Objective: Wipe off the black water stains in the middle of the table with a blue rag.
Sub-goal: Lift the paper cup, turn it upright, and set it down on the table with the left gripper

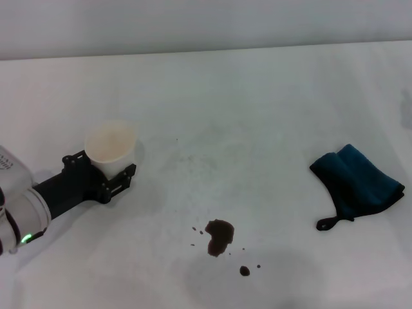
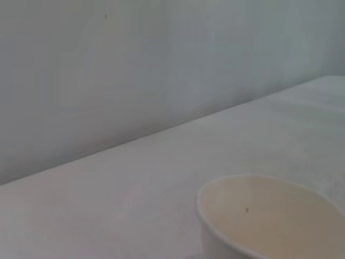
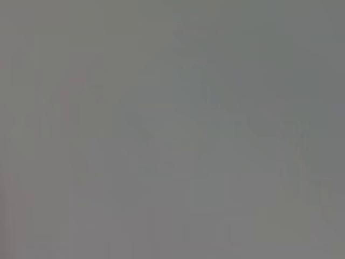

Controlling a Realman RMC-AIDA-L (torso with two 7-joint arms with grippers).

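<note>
Looking at the bench (image 1: 257,96), we see the black water stains (image 1: 219,235) in the middle, not wiped yet. Our blue rag (image 1: 357,181) lies untouched well off to the right. Our left pincer (image 1: 109,174) is clamped on a white cup (image 1: 111,148); our right pincer is out of sight.

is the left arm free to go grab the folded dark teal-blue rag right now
Probably not. The left gripper is shut on a white paper cup on the robot's left, while the folded dark teal-blue rag lies far off on the right of the white table, beyond the black water stains.
</note>
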